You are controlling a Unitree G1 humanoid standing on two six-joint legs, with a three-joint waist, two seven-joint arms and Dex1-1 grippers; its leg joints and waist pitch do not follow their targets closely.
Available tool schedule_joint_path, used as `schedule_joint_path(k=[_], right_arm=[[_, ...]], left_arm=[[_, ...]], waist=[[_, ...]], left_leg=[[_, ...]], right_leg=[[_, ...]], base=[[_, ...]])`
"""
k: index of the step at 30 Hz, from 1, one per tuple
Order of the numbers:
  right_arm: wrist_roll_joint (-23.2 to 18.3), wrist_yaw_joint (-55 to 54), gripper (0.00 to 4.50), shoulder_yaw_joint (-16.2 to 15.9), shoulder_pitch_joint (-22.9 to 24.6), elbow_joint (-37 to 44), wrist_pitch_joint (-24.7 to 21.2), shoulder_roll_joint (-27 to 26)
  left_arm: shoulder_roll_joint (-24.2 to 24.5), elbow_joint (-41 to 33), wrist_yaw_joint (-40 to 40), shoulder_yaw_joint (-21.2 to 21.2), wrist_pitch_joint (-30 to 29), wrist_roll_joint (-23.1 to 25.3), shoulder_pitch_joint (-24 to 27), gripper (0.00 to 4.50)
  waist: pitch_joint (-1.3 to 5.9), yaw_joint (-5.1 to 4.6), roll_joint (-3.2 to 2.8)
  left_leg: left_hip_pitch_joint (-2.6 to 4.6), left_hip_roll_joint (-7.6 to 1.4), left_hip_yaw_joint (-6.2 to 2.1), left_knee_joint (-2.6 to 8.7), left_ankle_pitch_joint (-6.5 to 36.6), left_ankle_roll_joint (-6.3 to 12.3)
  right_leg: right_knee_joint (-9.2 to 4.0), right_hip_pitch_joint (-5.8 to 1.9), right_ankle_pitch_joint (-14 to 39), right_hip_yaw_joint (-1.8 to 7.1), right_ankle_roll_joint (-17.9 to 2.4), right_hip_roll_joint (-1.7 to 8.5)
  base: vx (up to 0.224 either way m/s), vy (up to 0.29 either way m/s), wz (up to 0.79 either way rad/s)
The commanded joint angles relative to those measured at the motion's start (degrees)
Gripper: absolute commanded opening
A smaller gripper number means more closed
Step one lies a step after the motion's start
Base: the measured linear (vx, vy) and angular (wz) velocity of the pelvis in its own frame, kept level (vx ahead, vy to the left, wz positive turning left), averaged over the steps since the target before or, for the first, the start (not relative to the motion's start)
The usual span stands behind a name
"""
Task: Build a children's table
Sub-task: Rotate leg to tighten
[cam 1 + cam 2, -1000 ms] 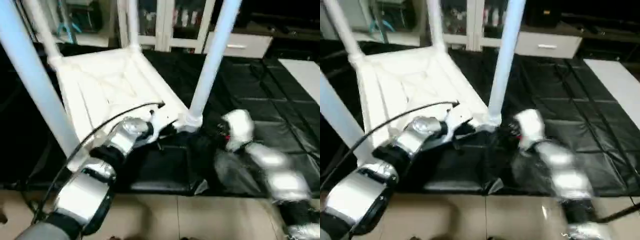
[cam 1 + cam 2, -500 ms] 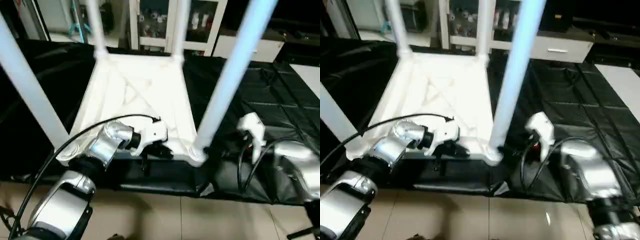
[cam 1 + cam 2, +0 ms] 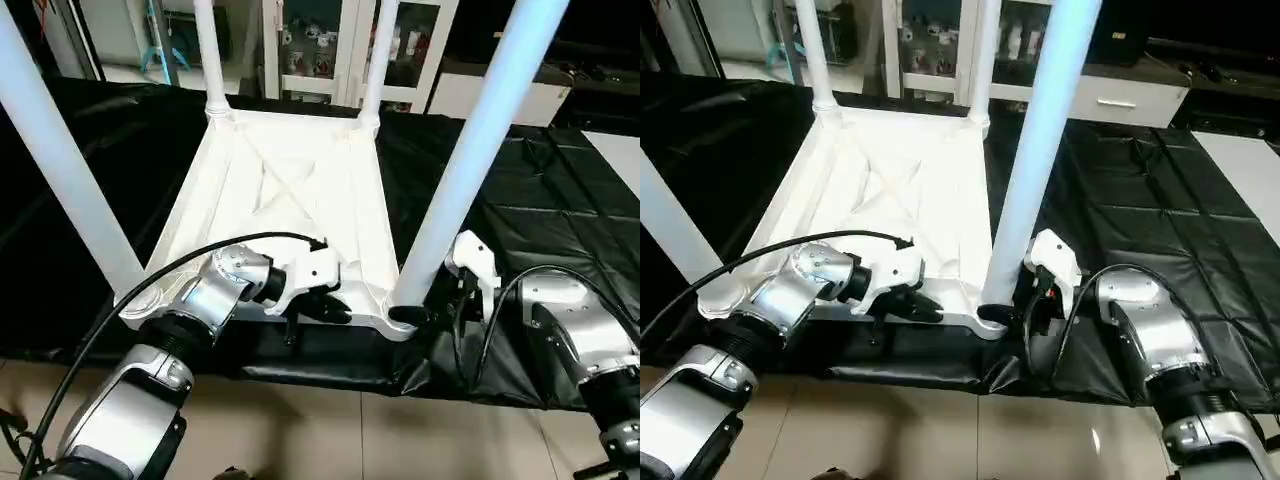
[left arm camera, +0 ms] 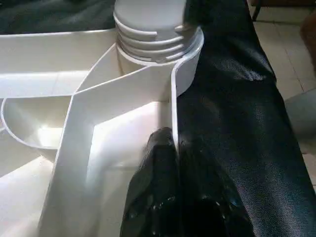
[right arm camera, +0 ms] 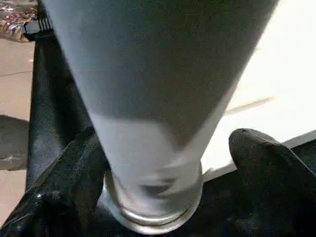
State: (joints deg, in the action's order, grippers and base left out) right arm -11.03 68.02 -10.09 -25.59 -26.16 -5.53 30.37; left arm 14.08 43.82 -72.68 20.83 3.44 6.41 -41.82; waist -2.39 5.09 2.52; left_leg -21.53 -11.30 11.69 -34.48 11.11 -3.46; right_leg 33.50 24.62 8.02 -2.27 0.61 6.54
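The children's table lies upside down on the black mat, its white ribbed tabletop (image 3: 290,190) facing up. Four white legs stand in the corner sockets: near right (image 3: 470,150), near left (image 3: 60,160), far left (image 3: 210,55), far right (image 3: 378,55). My left gripper (image 3: 330,308) is shut on the tabletop's thin near rim (image 4: 173,98), close to the near-right socket (image 4: 158,44). My right gripper (image 3: 432,305) is open around the base of the near-right leg (image 5: 153,148). One finger (image 5: 64,187) lies against the leg and the other finger (image 5: 266,168) stands a little apart.
The black mat (image 3: 540,200) spreads out to the right and ends at tan floor tiles (image 3: 330,430) close to me. A white cabinet with glass doors (image 3: 320,40) and a low white drawer unit (image 3: 500,95) stand behind the table. A black cable (image 3: 200,255) arcs over my left forearm.
The camera has turned to face the table squarely. My right gripper has come in from the right and now brackets the near-right leg's base. My left gripper stays at the near rim.
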Motion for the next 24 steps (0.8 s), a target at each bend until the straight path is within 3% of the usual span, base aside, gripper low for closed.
schedule_joint_path(k=[1,13,19,24], right_arm=[[0.4,1.5,3.90,-0.7,-1.2,-1.9,1.4,-0.2],[0.0,3.9,2.86,-0.5,-1.9,-6.2,2.1,-1.6],[-0.6,3.8,2.70,-0.1,-1.0,-5.6,2.1,-2.3],[-1.2,-4.6,2.68,3.3,-0.1,-7.5,0.3,-4.9]], left_arm=[[-1.3,-0.4,0.1,0.4,0.2,-0.9,0.5,0.00],[-1.1,0.2,0.3,0.3,0.2,-0.5,0.2,0.00],[-0.6,0.1,0.3,0.4,0.1,-0.3,0.4,0.00],[-1.0,2.0,4.4,-0.4,-1.8,0.7,-0.3,0.00]], waist=[[3.66,-0.35,1.15],[3.73,-0.28,1.05],[3.69,-0.27,1.02],[3.51,-0.50,0.93]], left_leg=[[0.86,-1.75,-0.35,4.09,11.3,5.12],[0.76,-1.79,-0.38,4.07,10.9,5.13],[0.77,-1.80,-0.38,4.12,11.3,4.91],[0.79,-1.72,-0.42,4.31,12.7,3.99]], right_leg=[[-3.00,-2.79,14.2,1.06,-12.9,1.44],[-2.81,-2.94,13.4,0.99,-13.4,1.38],[-2.79,-2.94,13.4,0.98,-13.5,1.32],[-3.11,-2.65,15.9,1.04,-12.8,1.28]], base=[[0.000,0.000,0.00],[0.000,0.000,0.00],[0.000,0.000,0.00],[0.000,0.000,0.00]])
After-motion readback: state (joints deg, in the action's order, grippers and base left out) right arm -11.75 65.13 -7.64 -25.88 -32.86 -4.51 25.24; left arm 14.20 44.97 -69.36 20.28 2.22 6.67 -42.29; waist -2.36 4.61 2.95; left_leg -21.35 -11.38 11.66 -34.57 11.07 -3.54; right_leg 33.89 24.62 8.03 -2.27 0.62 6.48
